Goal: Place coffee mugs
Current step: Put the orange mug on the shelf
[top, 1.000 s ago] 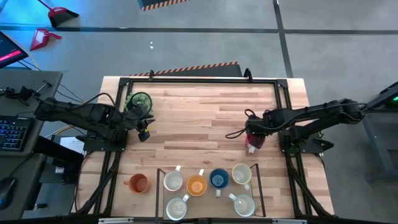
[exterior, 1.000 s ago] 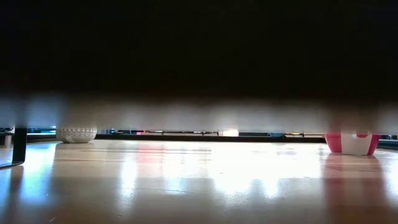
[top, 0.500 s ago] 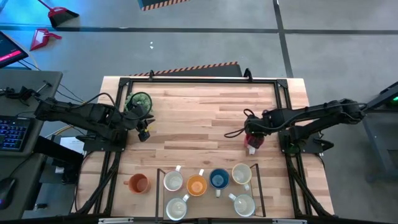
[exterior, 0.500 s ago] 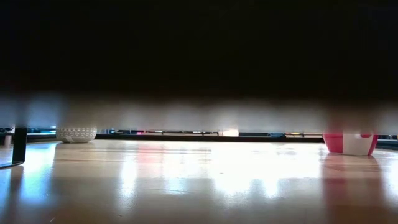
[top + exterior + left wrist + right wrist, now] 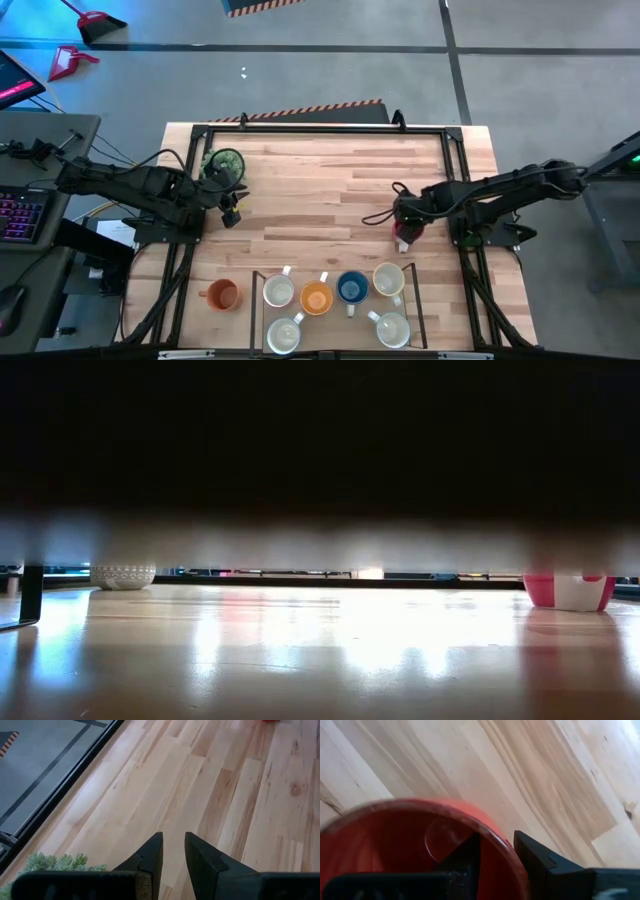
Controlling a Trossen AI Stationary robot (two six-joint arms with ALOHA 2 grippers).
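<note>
table (image 5: 330, 180): pale wood planks, smooth, glossy sheen | red mug (image 5: 410, 840): glazed ceramic, shiny | other mugs (image 5: 316, 298): glazed ceramic | table frame (image 5: 300, 128): black metal, matt | right gripper (image 5: 495, 860): dark matt plastic fingers

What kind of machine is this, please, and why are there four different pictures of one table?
It is a robot with two dark arms at a wooden table, filmed by four cameras. One looks straight down, one sits level with the table top, and one rides on each wrist.

The right gripper is part open astride the rim of a red mug: its wrist view shows one finger inside and one outside. The low view shows the mug close to the table.

The left gripper waits beside a green potted plant, holding nothing, its fingers a little apart.

Along the near edge stand seven more mugs: one orange mug alone, and six others inside a thin dark frame.
</note>
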